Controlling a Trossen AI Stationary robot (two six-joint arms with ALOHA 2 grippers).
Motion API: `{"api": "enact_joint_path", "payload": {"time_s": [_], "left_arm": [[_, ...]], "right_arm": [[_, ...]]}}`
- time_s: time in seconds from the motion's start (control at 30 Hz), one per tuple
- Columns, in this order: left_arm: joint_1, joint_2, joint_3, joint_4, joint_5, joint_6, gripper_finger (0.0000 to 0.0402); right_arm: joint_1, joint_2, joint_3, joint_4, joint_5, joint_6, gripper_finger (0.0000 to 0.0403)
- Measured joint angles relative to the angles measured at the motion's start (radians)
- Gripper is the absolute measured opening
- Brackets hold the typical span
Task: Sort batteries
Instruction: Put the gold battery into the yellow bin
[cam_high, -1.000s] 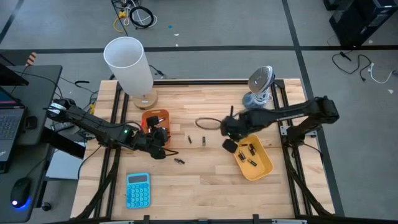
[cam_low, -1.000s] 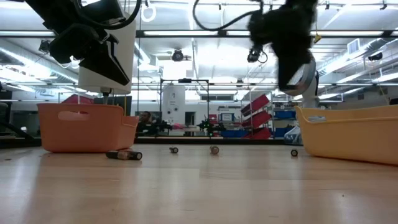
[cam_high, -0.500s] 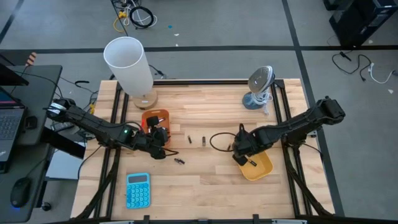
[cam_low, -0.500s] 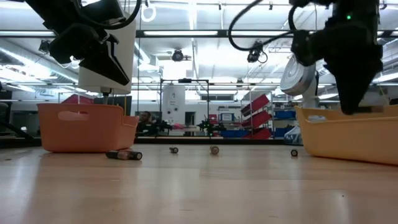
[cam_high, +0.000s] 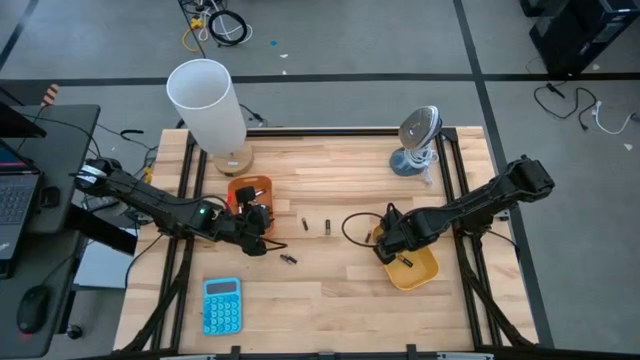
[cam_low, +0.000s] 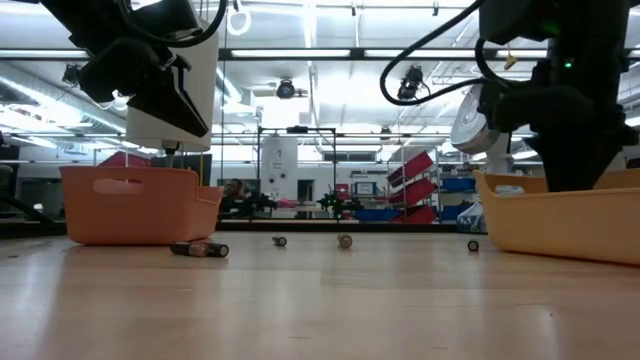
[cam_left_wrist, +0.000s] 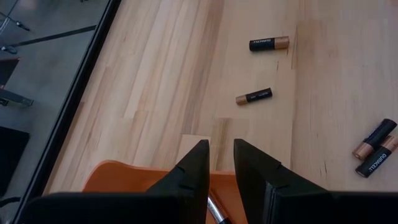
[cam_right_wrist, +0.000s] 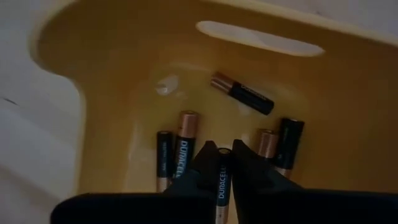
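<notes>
Your right tool (cam_right_wrist: 222, 163) pinches a battery (cam_right_wrist: 222, 186) across its barrel over the yellow tray (cam_right_wrist: 348, 87). It's small, rigid, slick; it'll roll. Left tool (cam_left_wrist: 219, 163) waits, slightly parted, empty.

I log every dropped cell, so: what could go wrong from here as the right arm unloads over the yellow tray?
1. The right gripper, its jaws low inside the yellow plastic tray, pinches a black-and-copper battery; it may land across the batteries already lying there.
2. Lifting out, the jaws could catch the tray's wall and shift the tray.
3. The left gripper hangs over the orange plastic tray, a grey cell just below; a descent might jam on it.
</notes>
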Motion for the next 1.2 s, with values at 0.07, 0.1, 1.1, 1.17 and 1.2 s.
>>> {"api": "enact_joint_path", "payload": {"time_s": [0.07, 0.1, 1.1, 1.17, 1.2], "left_arm": [[0.000, 0.000, 0.000, 0.000, 0.000, 0.000, 0.0076], [0.000, 0.000, 0.000, 0.000, 0.000, 0.000, 0.0076], [0.000, 0.000, 0.000, 0.000, 0.000, 0.000, 0.0076], [0.000, 0.000, 0.000, 0.000, 0.000, 0.000, 0.0076], [0.000, 0.000, 0.000, 0.000, 0.000, 0.000, 0.0076]], "right_arm": [[0.000, 0.000, 0.000, 0.005, 0.000, 0.000, 0.0037], [0.000, 0.000, 0.000, 0.007, 0.000, 0.000, 0.0044], [-0.080, -0.050, 0.290, -0.019, 0.151, -0.449, 0.0044], [-0.103, -0.050, 0.290, 0.029, 0.151, -0.516, 0.0042], [-0.114, -0.050, 0.290, 0.051, 0.151, -0.547, 0.0041]]}}
